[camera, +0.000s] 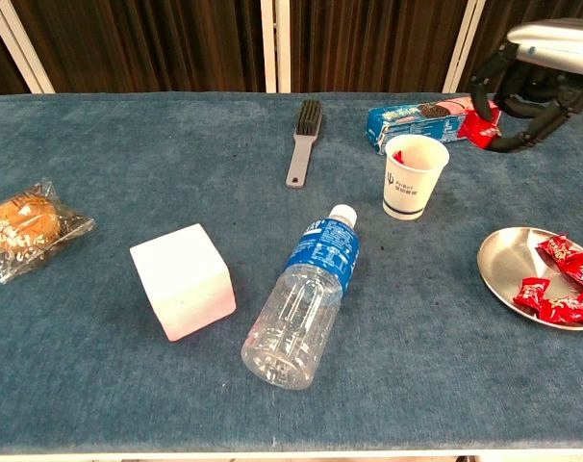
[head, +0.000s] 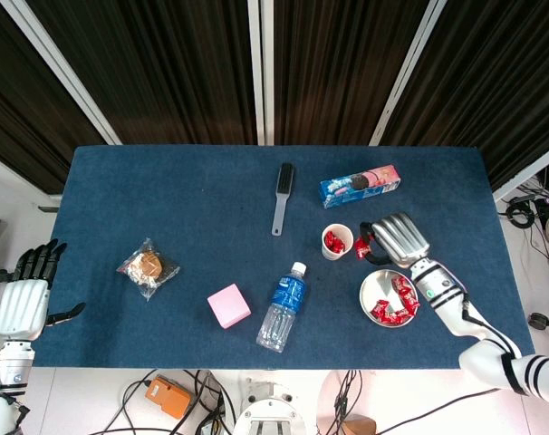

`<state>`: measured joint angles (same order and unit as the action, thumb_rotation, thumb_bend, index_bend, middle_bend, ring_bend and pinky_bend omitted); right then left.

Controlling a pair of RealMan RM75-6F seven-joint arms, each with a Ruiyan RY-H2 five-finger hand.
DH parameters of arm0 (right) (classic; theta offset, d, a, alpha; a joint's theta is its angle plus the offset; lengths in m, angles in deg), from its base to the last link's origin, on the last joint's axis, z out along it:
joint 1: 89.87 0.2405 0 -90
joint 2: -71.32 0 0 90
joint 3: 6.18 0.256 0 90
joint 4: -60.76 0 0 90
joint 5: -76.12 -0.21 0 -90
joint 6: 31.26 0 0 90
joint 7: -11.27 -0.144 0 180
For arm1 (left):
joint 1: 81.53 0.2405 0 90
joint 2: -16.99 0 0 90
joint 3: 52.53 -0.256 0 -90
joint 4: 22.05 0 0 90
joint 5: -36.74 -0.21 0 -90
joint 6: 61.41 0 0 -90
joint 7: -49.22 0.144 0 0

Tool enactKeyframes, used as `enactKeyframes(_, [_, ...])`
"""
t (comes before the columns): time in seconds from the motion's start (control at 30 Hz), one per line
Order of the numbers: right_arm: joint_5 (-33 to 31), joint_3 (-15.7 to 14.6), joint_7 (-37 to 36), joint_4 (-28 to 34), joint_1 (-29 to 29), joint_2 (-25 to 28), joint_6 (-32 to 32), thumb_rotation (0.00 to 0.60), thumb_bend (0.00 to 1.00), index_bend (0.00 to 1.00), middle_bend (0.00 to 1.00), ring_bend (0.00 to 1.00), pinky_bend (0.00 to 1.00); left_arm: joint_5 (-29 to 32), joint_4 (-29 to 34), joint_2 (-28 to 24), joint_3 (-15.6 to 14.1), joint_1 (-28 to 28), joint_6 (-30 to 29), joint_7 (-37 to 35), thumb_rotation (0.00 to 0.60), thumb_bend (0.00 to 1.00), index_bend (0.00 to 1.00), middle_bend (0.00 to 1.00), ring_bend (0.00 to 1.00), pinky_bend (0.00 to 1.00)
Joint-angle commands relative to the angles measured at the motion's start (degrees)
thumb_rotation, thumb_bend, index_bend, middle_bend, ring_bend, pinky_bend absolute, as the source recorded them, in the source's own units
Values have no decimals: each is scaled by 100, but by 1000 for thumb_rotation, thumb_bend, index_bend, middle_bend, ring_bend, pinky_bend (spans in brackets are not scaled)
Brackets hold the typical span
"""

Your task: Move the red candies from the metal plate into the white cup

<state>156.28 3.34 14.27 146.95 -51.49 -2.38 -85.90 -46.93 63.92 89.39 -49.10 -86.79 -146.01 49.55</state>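
The white cup [head: 337, 241] [camera: 414, 177] stands right of centre with red candies inside. My right hand [head: 394, 239] [camera: 536, 60] hovers just right of the cup and above it, pinching a red candy [head: 363, 246] [camera: 480, 126] in its fingertips. The metal plate [head: 383, 286] [camera: 509, 265] lies below and right of the cup, holding several red candies [head: 394, 305] [camera: 561, 288]. My left hand [head: 23, 299] hangs off the table's left edge, fingers spread, holding nothing.
A water bottle [head: 283, 307] [camera: 307, 299] lies left of the cup. A brush [head: 282, 197] [camera: 304, 141] and a biscuit box [head: 360, 185] [camera: 426, 120] sit behind it. A pink cube [head: 228, 305] [camera: 183, 280] and a bagged cookie [head: 148, 267] [camera: 22, 228] lie further left.
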Motion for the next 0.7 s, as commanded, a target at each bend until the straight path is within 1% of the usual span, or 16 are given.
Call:
enactKeyframes(0.03, [-289, 222, 57, -181, 358, -234, 361, 600, 543, 669, 936, 1000, 1000, 19, 7, -7, 2, -4, 19, 11, 600, 0, 6, 0, 0, 0])
enactKeyframes(0.13, [-471, 284, 144, -297, 519, -367, 560, 600, 543, 667, 936, 1000, 1000, 24, 13, -11, -3, -5, 29, 26, 600, 0, 5, 0, 0, 0])
enactKeyframes(0.37, [-793, 251, 214, -514, 693, -609, 858, 600, 527, 627, 936, 1000, 1000, 75, -22, 7, -17, 0, 77, 23, 600, 0, 6, 0, 0, 0])
enactKeyframes(0.7, [-884, 179, 202, -550, 737, -625, 908, 600, 431, 554, 936, 1000, 1000, 76, -54, 36, -7, -33, 114, 13, 600, 0, 5, 0, 0, 0])
